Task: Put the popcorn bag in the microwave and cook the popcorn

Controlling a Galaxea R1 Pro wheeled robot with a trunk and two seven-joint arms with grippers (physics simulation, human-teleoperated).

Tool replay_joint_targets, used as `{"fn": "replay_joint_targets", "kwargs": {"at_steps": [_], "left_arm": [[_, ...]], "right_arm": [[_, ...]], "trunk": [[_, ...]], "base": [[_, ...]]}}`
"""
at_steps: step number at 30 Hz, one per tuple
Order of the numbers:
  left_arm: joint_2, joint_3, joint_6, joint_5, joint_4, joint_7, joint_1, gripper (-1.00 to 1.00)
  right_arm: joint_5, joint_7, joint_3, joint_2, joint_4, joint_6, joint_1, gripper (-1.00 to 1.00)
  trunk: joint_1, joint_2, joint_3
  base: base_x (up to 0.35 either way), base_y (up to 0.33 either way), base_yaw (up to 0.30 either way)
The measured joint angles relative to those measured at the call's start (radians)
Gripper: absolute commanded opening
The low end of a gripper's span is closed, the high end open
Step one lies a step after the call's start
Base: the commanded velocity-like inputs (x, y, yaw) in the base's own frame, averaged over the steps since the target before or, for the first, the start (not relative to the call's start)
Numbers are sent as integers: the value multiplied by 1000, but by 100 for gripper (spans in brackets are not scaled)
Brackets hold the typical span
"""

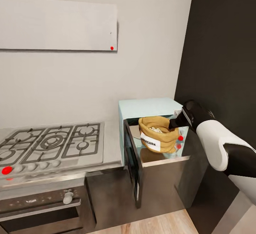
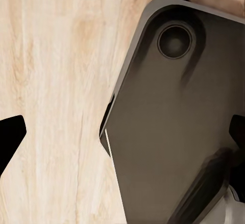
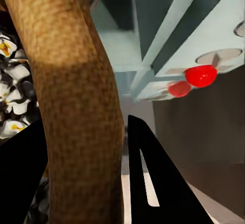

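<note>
The mint-white microwave (image 1: 149,106) stands on the steel countertop (image 1: 112,138) with its dark glass door (image 1: 132,163) swung open to the left. In its open mouth sits the tan popcorn bag (image 1: 156,138), label facing forward and pale popcorn (image 1: 155,129) showing in its top. My right gripper (image 1: 176,122) is shut on the right side of the bag's rolled rim (image 3: 81,112), a black finger (image 3: 153,183) on each side of it, with popcorn (image 3: 13,81) beside it. My left gripper (image 2: 122,137) hangs open above the wood floor.
A gas hob (image 1: 53,141) with grey grates lies left of the microwave, with a built-in oven (image 1: 39,205) below and a white extractor hood (image 1: 57,24) above. A tall dark cabinet (image 1: 220,49) walls the right side. Red knobs (image 3: 200,75) mark the microwave's panel.
</note>
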Motion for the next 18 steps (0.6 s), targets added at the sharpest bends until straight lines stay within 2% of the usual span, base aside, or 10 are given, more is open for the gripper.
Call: {"fn": "replay_joint_targets", "kwargs": {"at_steps": [7, 15, 18], "left_arm": [[0, 0, 0, 0, 0, 0, 0, 100], [0, 0, -1, 0, 0, 0, 0, 100], [-1, 0, -1, 0, 0, 0, 0, 100]], "right_arm": [[-20, 0, -5, 1, 9, 1, 0, -100], [-23, 3, -5, 3, 11, 1, -1, -100], [-36, 4, -8, 26, 11, 2, 10, -100]], "trunk": [[0, 0, 0], [0, 0, 0], [0, 0, 0]], "base": [[247, 0, 0], [217, 0, 0], [63, 0, 0]]}}
